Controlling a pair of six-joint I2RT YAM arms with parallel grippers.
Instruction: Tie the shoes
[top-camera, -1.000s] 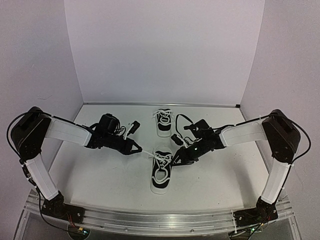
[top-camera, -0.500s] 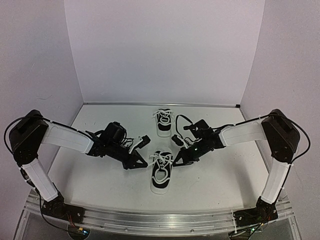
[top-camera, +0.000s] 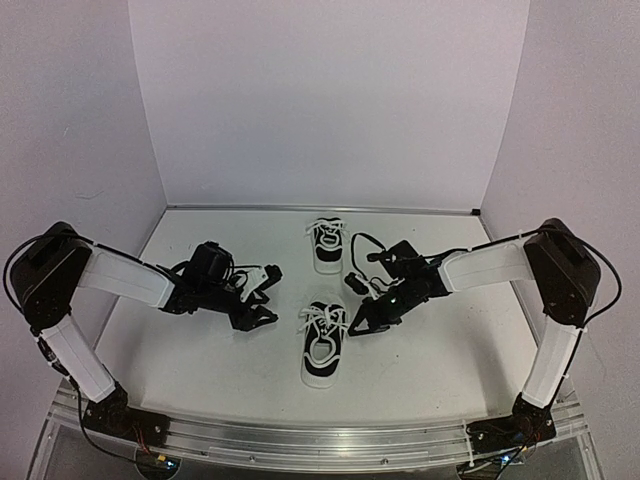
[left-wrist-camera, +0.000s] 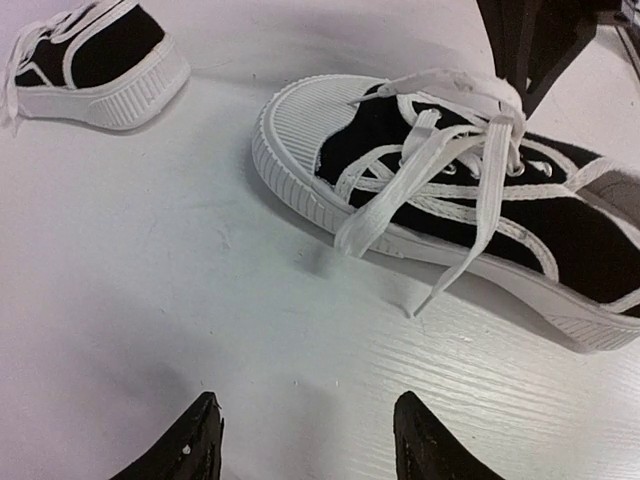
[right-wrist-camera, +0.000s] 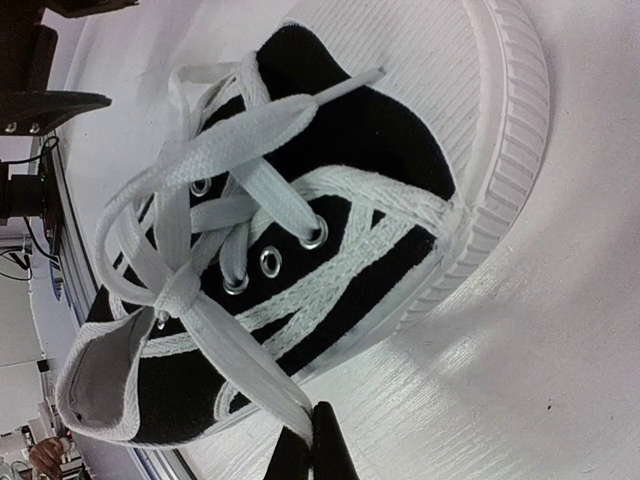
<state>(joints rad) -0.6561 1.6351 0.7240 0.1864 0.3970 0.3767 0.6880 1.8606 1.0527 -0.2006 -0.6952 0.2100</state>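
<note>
Two small black shoes with white soles and laces lie on the white table. The near shoe (top-camera: 322, 345) (left-wrist-camera: 300, 130) (right-wrist-camera: 380, 140) has a knot with loose loops. The far shoe (top-camera: 326, 243) (left-wrist-camera: 95, 55) lies behind it. My right gripper (top-camera: 357, 328) (right-wrist-camera: 315, 415) is at the near shoe's right side. It is shut on a flat white lace (right-wrist-camera: 240, 360) that runs taut from the knot. My left gripper (top-camera: 268, 297) (left-wrist-camera: 307, 400) stands open to the left of the near shoe. It is a short way off, low over bare table, with nothing between its fingers.
White walls close the table at the back and both sides. The metal rail (top-camera: 320, 440) with both arm bases runs along the near edge. A lace end (left-wrist-camera: 420, 300) of the near shoe trails onto the table toward my left gripper.
My left gripper has opened, let go of the lace and drawn back to the left. The right gripper has closed on its lace and stayed beside the shoe.
</note>
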